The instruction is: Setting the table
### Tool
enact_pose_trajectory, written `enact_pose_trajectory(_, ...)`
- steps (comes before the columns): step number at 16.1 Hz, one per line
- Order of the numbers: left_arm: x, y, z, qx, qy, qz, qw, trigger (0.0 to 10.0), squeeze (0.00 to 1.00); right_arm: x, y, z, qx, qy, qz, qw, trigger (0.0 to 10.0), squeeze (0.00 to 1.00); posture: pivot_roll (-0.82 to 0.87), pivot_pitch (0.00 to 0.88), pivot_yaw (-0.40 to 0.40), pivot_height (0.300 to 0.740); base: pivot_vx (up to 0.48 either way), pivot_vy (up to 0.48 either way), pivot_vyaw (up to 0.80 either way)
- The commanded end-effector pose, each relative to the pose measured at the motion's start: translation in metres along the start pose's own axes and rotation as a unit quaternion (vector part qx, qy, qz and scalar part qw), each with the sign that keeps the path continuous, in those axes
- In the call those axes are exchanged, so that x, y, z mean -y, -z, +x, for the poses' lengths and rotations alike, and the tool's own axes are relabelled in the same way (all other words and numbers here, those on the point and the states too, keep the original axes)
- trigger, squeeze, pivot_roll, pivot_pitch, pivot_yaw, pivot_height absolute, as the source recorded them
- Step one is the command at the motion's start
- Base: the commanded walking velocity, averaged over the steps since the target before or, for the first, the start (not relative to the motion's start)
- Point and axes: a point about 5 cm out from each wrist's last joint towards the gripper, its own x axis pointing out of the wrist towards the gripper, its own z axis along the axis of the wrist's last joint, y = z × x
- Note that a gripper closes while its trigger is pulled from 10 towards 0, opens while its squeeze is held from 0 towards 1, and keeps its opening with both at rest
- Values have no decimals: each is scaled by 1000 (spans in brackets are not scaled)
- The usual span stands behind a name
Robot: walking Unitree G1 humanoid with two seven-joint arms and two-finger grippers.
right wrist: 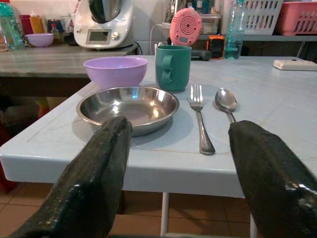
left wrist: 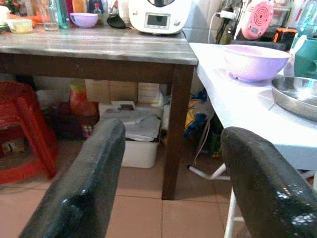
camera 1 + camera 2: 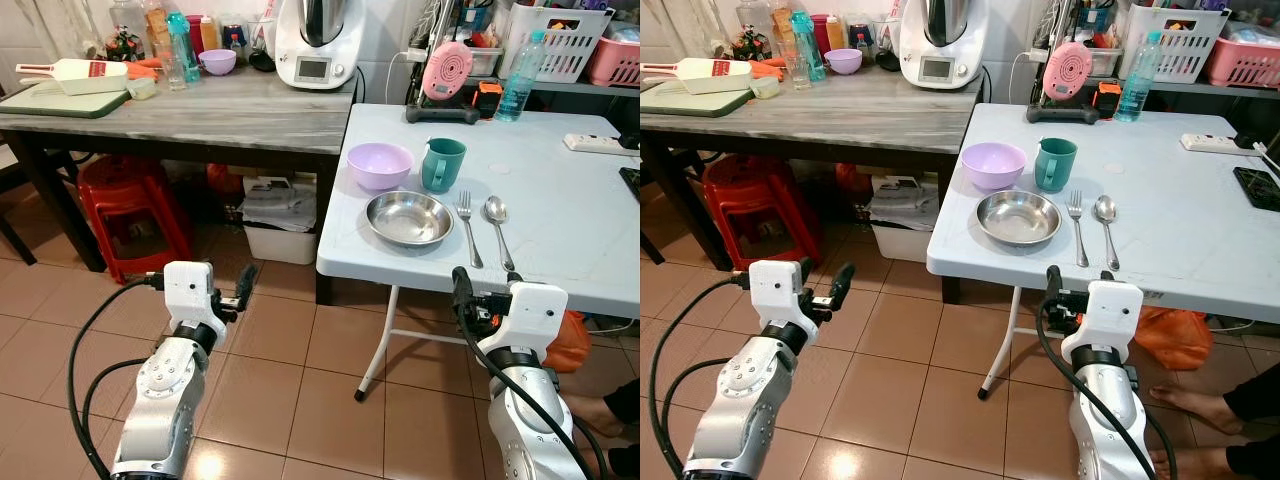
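Place setting on white plastic bench (image 3: 560, 230), centre frame.
Round steel plate (image 3: 408, 218), fork (image 3: 467, 226), spoon (image 3: 498, 226); left claw (image 2: 171, 188) and right claw (image 1: 181, 173) both wide, empty.

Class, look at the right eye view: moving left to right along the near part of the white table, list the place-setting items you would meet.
Steel plate → fork → spoon.

lilac bowl (image 3: 379, 165), teal mug (image 3: 442, 164)
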Motion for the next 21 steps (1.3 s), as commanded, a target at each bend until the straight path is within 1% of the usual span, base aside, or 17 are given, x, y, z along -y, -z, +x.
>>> enact_pose_trajectory(1, 1, -2, 0, 4, 8, 0, 1000, 10000, 0, -1, -1, 2, -2, -2, 8, 1000, 10000, 0, -31, 0, 5, 740, 0, 0, 0)
enact_pose_trajectory(2, 0, -2, 0, 3, 2, 0, 1000, 10000, 337, -1, 0, 2, -3, -2, 13, 1000, 10000, 0, -31, 0, 5, 740, 0, 0, 0)
enact_pose_trajectory(3, -2, 0, 0, 1, -3, -5, 1000, 10000, 1000, 0, 2, 2, -6, 2, 20, 1000, 10000, 1000, -25, 0, 0, 740, 0, 0, 0)
enact_pose_trajectory(4, -4, 0, 0, 0, -6, -4, 1000, 10000, 1000, 1, 2, 2, -7, 3, 18, 1000, 10000, 1000, -19, 0, -3, 740, 0, 0, 0)
enact_pose_trajectory(5, -13, 4, 1, -4, -33, -9, 999, 10000, 1000, 0, 4, 5, -8, 2, 16, 1000, 10000, 1000, -14, 0, -5, 740, 0, 0, 0)
enact_pose_trajectory(6, -16, 5, 0, -7, -43, -12, 999, 10000, 1000, 0, 4, 6, -8, 1, 16, 1000, 10000, 1000, -14, 0, -5, 740, 0, 0, 0)
enact_pose_trajectory(7, -16, 6, -2, -8, -42, -10, 999, 10000, 1000, -2, 3, 9, -8, -2, 16, 1000, 10000, 1000, -1, 0, -15, 740, 0, 0, 0)
enact_pose_trajectory(8, -12, 6, -3, -5, -26, -1, 1000, 10000, 1000, -4, 3, 12, -7, -8, 16, 1000, 10000, 1000, 0, 0, -14, 740, 0, 0, 0)
enact_pose_trajectory(11, -13, 4, -5, -1, -30, 3, 1000, 10000, 1000, 0, 8, 9, -19, 2, 5, 1000, 10000, 1000, 2, 0, -17, 740, 0, 0, 0)
enact_pose_trajectory(13, -17, -2, -5, 4, -21, 27, 999, 10000, 1000, -4, 10, 7, -25, -10, 14, 1000, 10000, 1000, 0, 0, -19, 740, 0, 0, 0)
enact_pose_trajectory(14, -17, -3, -4, 5, -20, 31, 999, 10000, 1000, -4, 9, 7, -24, -12, 10, 1000, 10000, 1000, 0, 0, -19, 740, 0, 0, 0)
enact_pose_trajectory(15, -18, -8, -2, 8, -13, 51, 999, 10000, 1000, -3, 8, 8, -24, -16, 4, 1000, 10000, 1000, -5, 0, -21, 740, 0, 0, 0)
enact_pose_trajectory(16, -16, -11, -1, 13, -4, 67, 998, 10000, 1000, -2, 7, 8, -26, -18, 7, 999, 10000, 1000, -6, 0, -20, 740, 0, 0, 0)
enact_pose_trajectory(17, -14, -11, -2, 12, 2, 67, 998, 10000, 1000, -2, 6, 8, -25, -20, 10, 999, 10000, 976, -6, 0, -20, 740, 0, 0, 0)
enact_pose_trajectory(18, -8, -8, -5, 11, 9, 56, 998, 10000, 1000, 0, 5, 7, -24, -14, 0, 1000, 10000, 0, -10, 0, -12, 740, 0, 0, 0)
enact_pose_trajectory(20, -3, -1, -12, 7, 3, 49, 999, 10000, 1000, 0, 5, 6, -26, -7, -12, 1000, 10000, 0, -22, 0, 5, 740, 0, 0, 0)
enact_pose_trajectory(21, 3, -1, -15, 9, 26, 36, 999, 10000, 1000, -1, 6, 5, -31, -3, -15, 999, 10000, 0, -23, 0, 8, 740, 0, 0, 0)
